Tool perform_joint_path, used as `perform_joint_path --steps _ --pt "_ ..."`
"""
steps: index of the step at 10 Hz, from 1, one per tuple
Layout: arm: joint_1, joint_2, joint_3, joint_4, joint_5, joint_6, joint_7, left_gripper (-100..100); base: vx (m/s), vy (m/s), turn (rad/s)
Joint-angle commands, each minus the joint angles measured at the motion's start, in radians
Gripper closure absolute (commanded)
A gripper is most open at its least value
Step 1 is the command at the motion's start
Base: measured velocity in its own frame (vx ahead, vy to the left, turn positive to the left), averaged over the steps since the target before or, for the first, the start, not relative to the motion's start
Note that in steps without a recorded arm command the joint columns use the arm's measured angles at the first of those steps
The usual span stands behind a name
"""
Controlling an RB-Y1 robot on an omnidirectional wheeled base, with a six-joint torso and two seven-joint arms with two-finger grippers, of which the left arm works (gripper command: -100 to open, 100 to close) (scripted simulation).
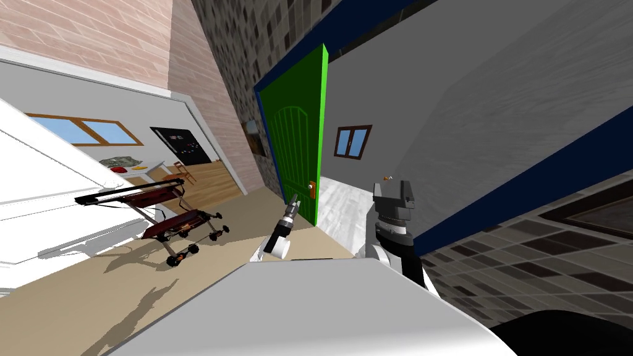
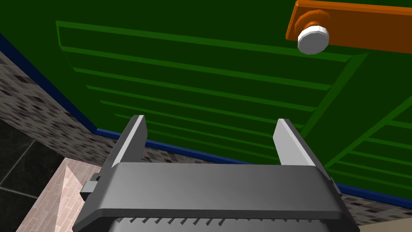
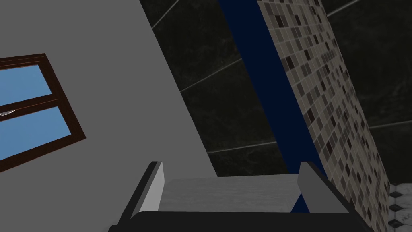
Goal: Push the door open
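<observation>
A green panelled door (image 1: 297, 136) stands swung partly open in a dark blue frame, its free edge toward me. It carries an orange plate with a small knob (image 1: 312, 187). My left gripper (image 1: 293, 203) is raised close in front of the door's lower part, just left of the knob. In the left wrist view the door (image 2: 201, 72) spans the background, the white knob (image 2: 313, 38) on its orange plate lies beyond the gripper (image 2: 211, 137), and the fingers stand open with nothing between them. My right gripper (image 1: 396, 188) is held up by the doorway opening, fingers open (image 3: 231, 185).
A red and black folding cart (image 1: 176, 225) stands on the tan floor to the left. White furniture (image 1: 49, 204) lies far left. Mosaic-tiled walls flank the door frame; a grey wall (image 1: 494, 123) with a dark blue band runs close on my right. Beyond the doorway is a pale floor (image 1: 340, 204).
</observation>
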Motion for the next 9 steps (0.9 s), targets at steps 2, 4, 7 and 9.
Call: perform_joint_path --steps 2,4,7,9 --pt "-0.024 0.0 -0.025 0.047 -0.004 0.011 0.01 -100 0.073 0.088 -0.091" --pt "-0.043 0.004 -0.041 0.079 -0.006 0.022 0.019 -100 0.07 0.09 -0.099" --pt "-0.089 0.011 -0.08 0.153 -0.01 0.046 0.039 -100 0.095 0.121 -0.141" --pt "-0.112 0.014 -0.1 0.193 -0.012 0.059 0.05 -100 0.111 0.176 -0.105"
